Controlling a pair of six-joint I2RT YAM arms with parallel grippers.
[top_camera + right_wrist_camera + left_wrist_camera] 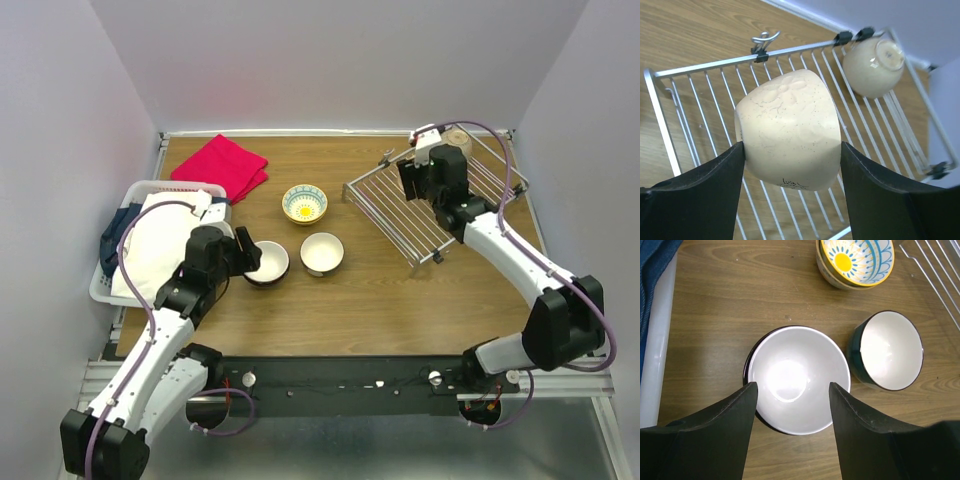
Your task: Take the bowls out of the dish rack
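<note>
**A:** Entry one: wood-grain counter (380,290), pale walls on three sides. Where is the dish rack?

**B:** The dish rack (440,205) sits toward 2 o'clock in the top view. The right tool (791,147) is clamped on a cream bowl (790,120), one finger on each flank. A second cream bowl (872,65) lies at the rack's far corner.

**A:** And unloaded stock?

**B:** A floral bowl (304,204), a teal bowl (322,253) and a white-lined bowl (797,380) at its 9 o'clock. The left tool (792,387) is spread wide over the white-lined one, gripping nothing.

**A:** Handling note for the step?

**B:** Raise the cream bowl straight up (glazed curves likely slip) until it clears the rim. Then carry it toward 9 o'clock and set it on bare counter, apart from the others.
</note>
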